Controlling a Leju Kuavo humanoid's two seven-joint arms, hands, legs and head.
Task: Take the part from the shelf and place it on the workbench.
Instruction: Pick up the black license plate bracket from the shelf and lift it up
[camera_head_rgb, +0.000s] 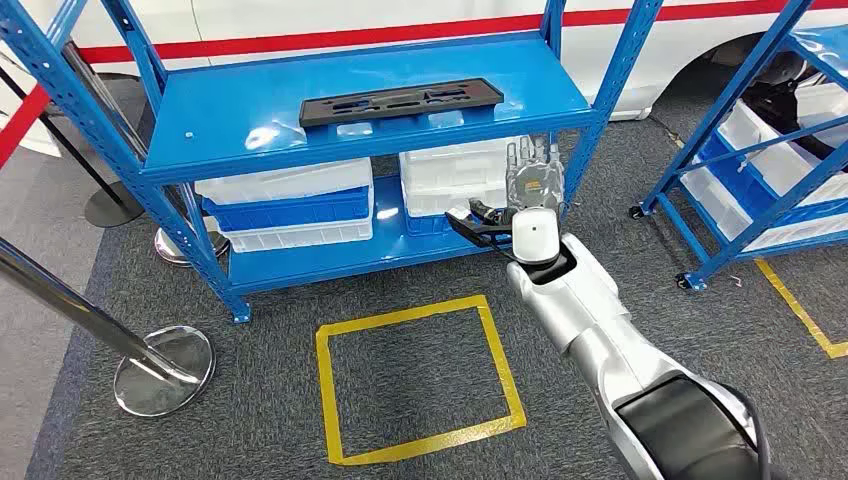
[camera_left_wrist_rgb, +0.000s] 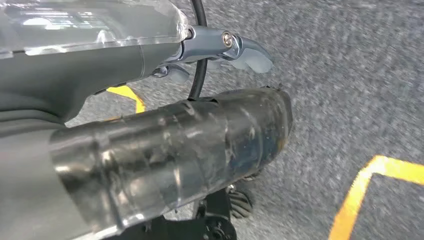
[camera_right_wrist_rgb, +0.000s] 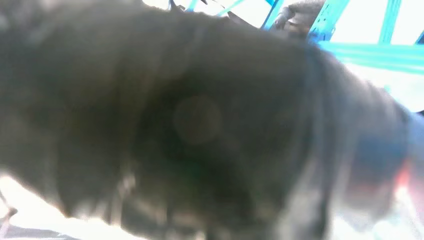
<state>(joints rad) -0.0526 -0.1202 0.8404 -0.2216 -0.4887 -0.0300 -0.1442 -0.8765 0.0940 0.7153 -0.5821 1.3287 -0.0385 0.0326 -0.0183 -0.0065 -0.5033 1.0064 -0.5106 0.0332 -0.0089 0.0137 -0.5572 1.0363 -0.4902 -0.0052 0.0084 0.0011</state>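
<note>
Standing on grey carpet (camera_head_rgb: 250, 400) beside a yellow taped square (camera_head_rgb: 420, 378), the blue shelf (camera_head_rgb: 370, 110) bears the black part (camera_head_rgb: 400, 101), while the right hand (camera_head_rgb: 532, 172) is raised with fingers spread and empty, the left hand's (camera_left_wrist_rgb: 215, 50) state unclear.

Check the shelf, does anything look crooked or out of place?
Nothing stands out. The black part lies flat on the shelf's top board, white bins sit stacked below, and the right hand is raised in front.

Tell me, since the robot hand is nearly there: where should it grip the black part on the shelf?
Grip the black part by its near long edge, coming from the front. It lies flat and long on the blue shelf, so that edge faces the right robot hand.
</note>
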